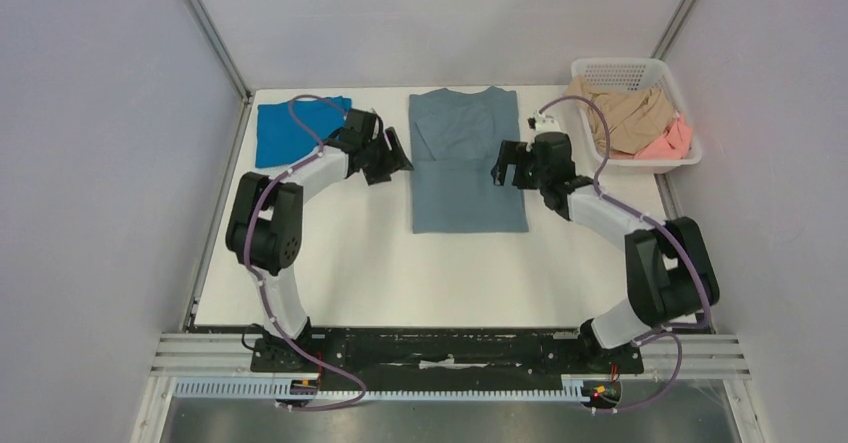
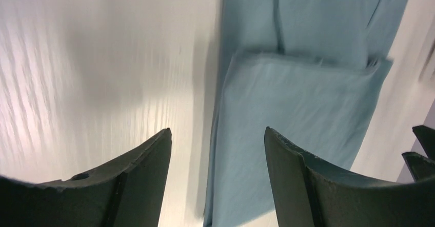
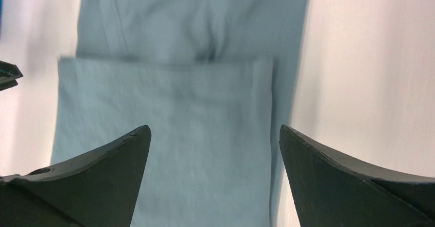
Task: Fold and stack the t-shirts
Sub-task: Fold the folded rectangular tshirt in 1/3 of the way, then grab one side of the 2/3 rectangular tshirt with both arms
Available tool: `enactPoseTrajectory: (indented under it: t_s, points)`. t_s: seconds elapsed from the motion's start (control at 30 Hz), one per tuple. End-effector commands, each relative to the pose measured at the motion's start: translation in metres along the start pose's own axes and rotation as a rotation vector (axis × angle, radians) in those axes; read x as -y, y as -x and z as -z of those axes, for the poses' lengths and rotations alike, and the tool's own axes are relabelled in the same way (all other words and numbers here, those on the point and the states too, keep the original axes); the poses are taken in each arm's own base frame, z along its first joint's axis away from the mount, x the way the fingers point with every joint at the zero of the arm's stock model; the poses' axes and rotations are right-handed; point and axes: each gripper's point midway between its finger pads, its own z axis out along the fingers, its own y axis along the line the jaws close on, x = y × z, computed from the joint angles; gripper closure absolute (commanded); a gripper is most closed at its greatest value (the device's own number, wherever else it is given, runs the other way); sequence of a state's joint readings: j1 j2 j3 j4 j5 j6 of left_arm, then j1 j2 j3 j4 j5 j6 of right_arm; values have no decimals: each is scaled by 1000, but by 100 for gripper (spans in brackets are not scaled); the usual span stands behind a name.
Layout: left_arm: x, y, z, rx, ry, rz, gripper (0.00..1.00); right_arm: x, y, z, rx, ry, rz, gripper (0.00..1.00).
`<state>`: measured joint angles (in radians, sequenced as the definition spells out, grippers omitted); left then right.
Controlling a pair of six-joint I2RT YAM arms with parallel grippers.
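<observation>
The dusty grey-blue t-shirt (image 1: 466,159) lies flat mid-table with its sides folded in and its lower end folded up. It fills part of the left wrist view (image 2: 302,99) and the right wrist view (image 3: 174,114). My left gripper (image 1: 398,151) is open and empty above the shirt's left edge. My right gripper (image 1: 508,168) is open and empty above its right edge. A folded bright blue t-shirt (image 1: 290,128) lies at the back left. Tan (image 1: 625,115) and pink (image 1: 668,143) t-shirts sit crumpled in a basket.
The white basket (image 1: 630,68) stands at the back right corner of the white table (image 1: 400,273). Grey enclosure walls surround the table. The arms' base rail runs along the near edge.
</observation>
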<state>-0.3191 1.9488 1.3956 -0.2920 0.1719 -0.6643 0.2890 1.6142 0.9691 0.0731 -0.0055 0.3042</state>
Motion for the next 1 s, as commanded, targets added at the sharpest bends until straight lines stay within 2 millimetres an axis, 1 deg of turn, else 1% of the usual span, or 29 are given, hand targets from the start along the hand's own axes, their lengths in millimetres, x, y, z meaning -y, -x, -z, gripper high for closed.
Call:
enactPoseTrajectory:
  t_s: [0.0, 0.03, 0.07, 0.1, 0.13, 0.2, 0.27, 0.3, 0.37, 0.43, 0.47, 0.57, 0.63, 0.7, 0.83, 0.87, 0.9, 0.93, 0.97]
  points:
    - [13, -54, 34, -84, -125, 4, 27, 0, -35, 41, -4, 47, -41, 2]
    - [12, -68, 41, -100, -143, 1, 27, 3, -51, 48, -25, 49, -54, 2]
    - [13, -78, 47, -107, -157, -8, 27, 6, -60, 55, -31, 45, -63, 2]
    - [7, -93, 50, -124, -145, -9, 27, 9, -68, 60, -35, 38, -71, 2]
    - [6, -102, 54, -131, -141, -9, 27, 11, -76, 66, -40, 35, -79, 2]
    - [-3, -123, 58, -149, -128, -10, 27, 14, -86, 73, -45, 34, -93, 2]
    - [-10, -132, 58, -149, -113, 1, 27, 17, -93, 78, -44, 27, -101, 2]
    - [-12, -135, 57, -151, -111, 9, 27, 19, -96, 79, -45, 17, -104, 2]
    - [-11, -143, 54, -173, -119, 15, 32, 22, -100, 80, -47, 2, -113, 2]
    - [-10, -150, 50, -191, -120, 10, 41, 23, -104, 80, -55, 0, -123, 2]
    - [-11, -153, 47, -199, -112, 10, 42, 24, -106, 80, -59, -3, -128, 2]
    - [-15, -158, 38, -212, -98, 22, 49, 25, -109, 79, -63, -6, -139, 2]
    - [-16, -162, 32, -223, -93, 18, 59, 25, -113, 78, -66, -2, -141, 2]
    - [-18, -168, 26, -241, -82, 10, 62, 26, -116, 77, -69, -4, -148, 2]
    - [-19, -175, 16, -269, -80, 9, 74, 24, -123, 74, -88, 8, -153, 2]
    - [-20, -175, 13, -266, -73, 10, 77, 24, -125, 73, -97, 9, -154, 2]
    - [-20, -174, 12, -268, -71, 8, 85, 23, -126, 72, -105, 13, -155, 2]
    - [-22, -174, 11, -267, -59, 6, 96, 23, -127, 71, -112, 16, -157, 2]
    - [-24, -174, 11, -262, -49, 6, 98, 22, -128, 70, -114, 20, -160, 4]
